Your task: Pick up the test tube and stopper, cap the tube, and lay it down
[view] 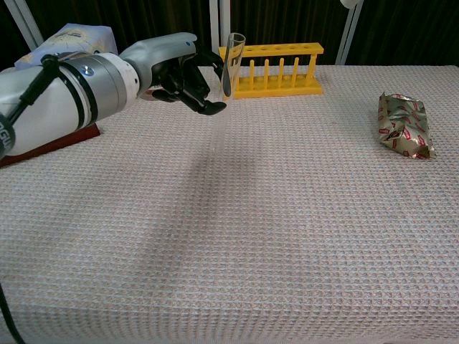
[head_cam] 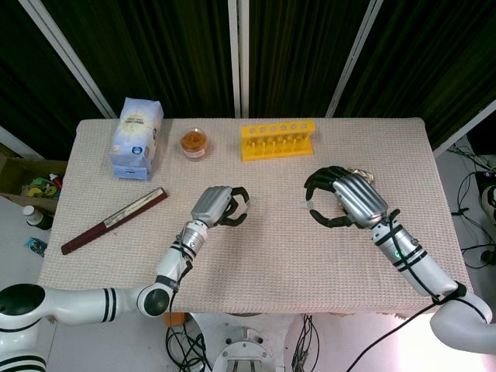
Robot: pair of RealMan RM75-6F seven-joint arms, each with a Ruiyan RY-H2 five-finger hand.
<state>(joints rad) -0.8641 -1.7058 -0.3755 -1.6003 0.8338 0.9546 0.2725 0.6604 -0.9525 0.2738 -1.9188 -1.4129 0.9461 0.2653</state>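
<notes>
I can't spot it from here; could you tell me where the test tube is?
Chest view, upper left: the left hand holds the test tube nearly upright, in front of the yellow rack.

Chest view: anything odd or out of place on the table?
Only the crumpled foil packet at the right looks untidy. The yellow rack stands square, and the left hand holds the test tube almost upright. No spills.

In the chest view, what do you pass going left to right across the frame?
Blue-white bag → left hand → test tube held upright → yellow rack → foil packet.
</notes>
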